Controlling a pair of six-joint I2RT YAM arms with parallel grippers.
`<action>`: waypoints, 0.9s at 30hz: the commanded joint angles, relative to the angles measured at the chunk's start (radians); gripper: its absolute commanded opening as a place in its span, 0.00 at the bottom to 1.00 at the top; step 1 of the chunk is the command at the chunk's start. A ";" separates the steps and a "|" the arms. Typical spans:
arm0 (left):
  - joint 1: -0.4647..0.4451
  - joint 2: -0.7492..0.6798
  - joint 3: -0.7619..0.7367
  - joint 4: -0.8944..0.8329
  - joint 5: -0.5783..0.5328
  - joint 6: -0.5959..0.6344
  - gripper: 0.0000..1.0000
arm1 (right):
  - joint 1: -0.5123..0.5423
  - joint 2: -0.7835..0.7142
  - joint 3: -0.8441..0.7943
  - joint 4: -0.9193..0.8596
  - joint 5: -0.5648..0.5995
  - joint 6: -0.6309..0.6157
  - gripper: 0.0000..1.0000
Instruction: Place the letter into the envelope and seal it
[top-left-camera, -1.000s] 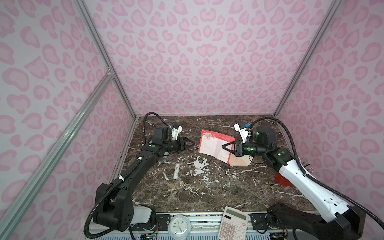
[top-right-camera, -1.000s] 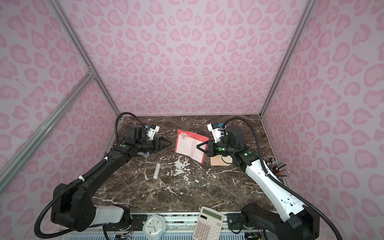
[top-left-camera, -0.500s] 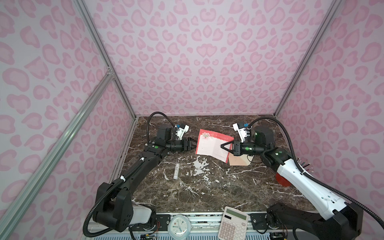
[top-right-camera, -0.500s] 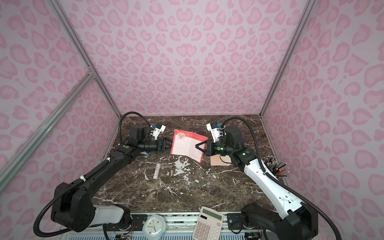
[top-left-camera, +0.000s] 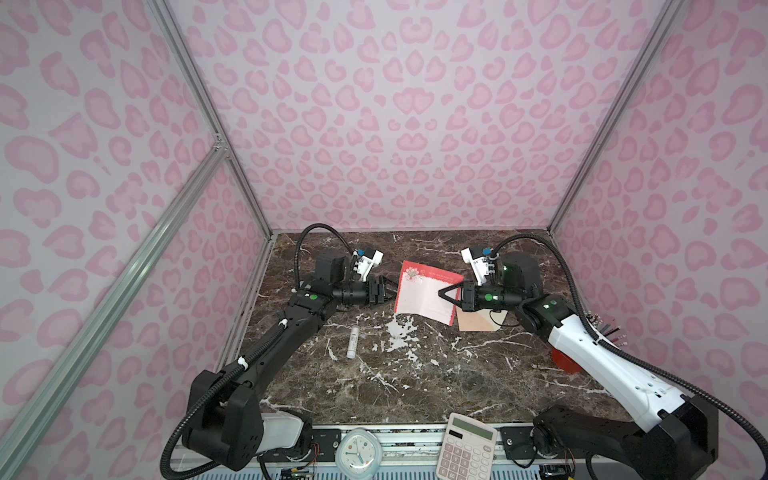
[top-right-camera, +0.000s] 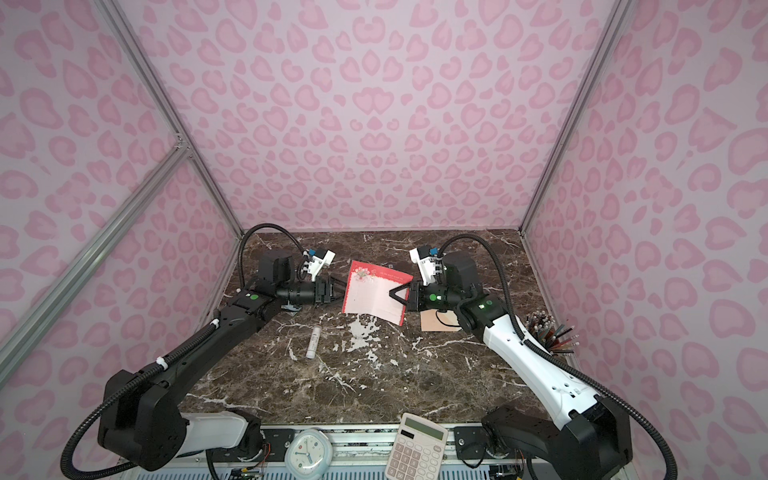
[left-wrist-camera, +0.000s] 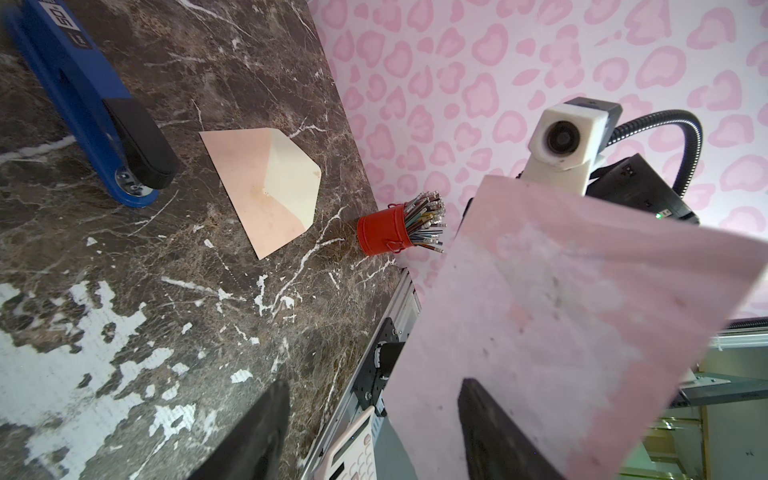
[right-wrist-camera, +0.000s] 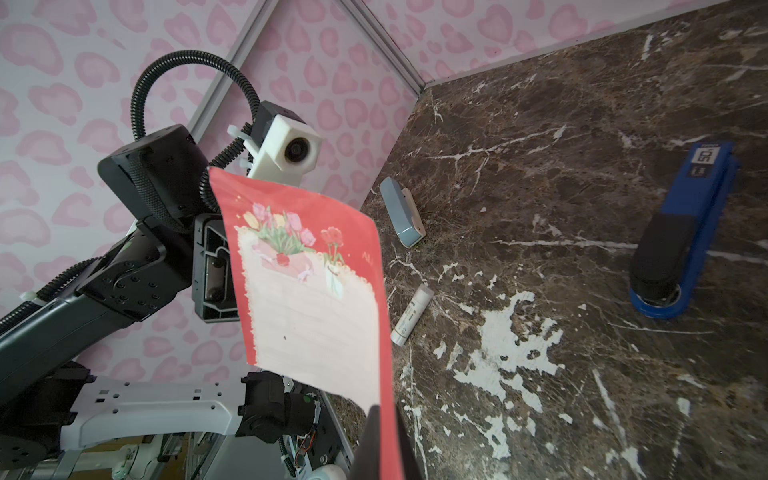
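**Claw state.** The right claw is pressed together on the edge of the letter that faces the right arm. It pinches the sheet and carries it clear of the surface. The left claw is spread at the opposite edge of the sheet. In the left wrist view one finger overlaps the paper and the other stands apart from it.

**Envelope.** The envelope lies flat on the surface with its flap open and the cream inside showing. It sits between the blue stapler and the red pencil cup, below the right claw.

**Hazards.**
- The letter hangs from a single edge. A limp sheet is likely to sag or twist, so the left claw may close on air or crease the paper.
- Nothing pins the envelope. Pushing the letter into it could slide it across the surface.
- A release by the right claw before the left claw grips would drop the sheet.

**Not determinable.**
- It cannot be confirmed whether the left claw touches the letter.
- In both top views the letter and the right claw cover part of the envelope.
- No view shows whether the envelope pocket gapes.
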 joint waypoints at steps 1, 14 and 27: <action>-0.010 0.000 0.001 0.065 0.031 -0.020 0.68 | 0.007 0.013 -0.004 0.036 0.011 0.013 0.00; -0.056 0.007 -0.001 0.120 0.027 -0.058 0.71 | 0.032 0.054 0.000 0.094 0.025 0.052 0.00; -0.088 0.010 -0.009 0.182 0.042 -0.101 0.67 | 0.057 0.062 -0.018 0.164 0.029 0.092 0.00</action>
